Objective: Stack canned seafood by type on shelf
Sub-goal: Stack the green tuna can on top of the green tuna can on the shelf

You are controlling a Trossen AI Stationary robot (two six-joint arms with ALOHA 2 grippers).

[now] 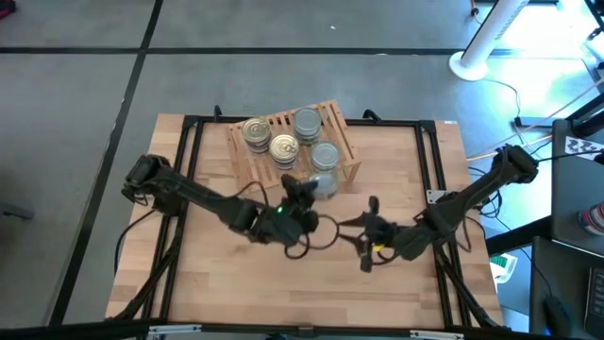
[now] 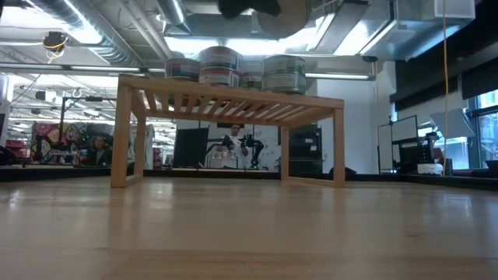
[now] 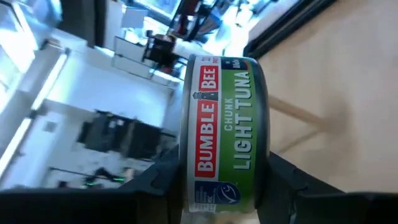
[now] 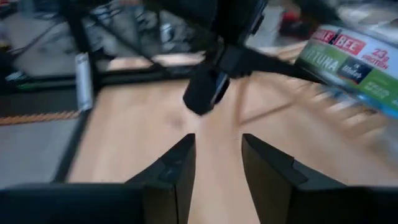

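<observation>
The left tool (image 1: 304,194) grips a tin (image 3: 227,134) by its sides; the green label reads "BUMBLE BEE CHUNK LIGHT TUNA". It hovers at the shelf's (image 1: 342,120) 6 o'clock edge, just beside the silver-topped stack (image 1: 324,157). On the slatted shelf stand two gold-topped stacks (image 1: 256,130) toward 9 o'clock and another silver one (image 1: 307,122) toward 12. The right tool (image 1: 366,247) moves over the counter (image 1: 236,283) with fingers (image 4: 171,168) narrowly parted and empty.

Bare table (image 1: 264,283) at 6 o'clock, free for passing. Shelf (image 1: 344,142) at 12 o'clock crowded with tin stacks (image 1: 283,146); left gripper (image 1: 304,194) blocking its front edge.
</observation>
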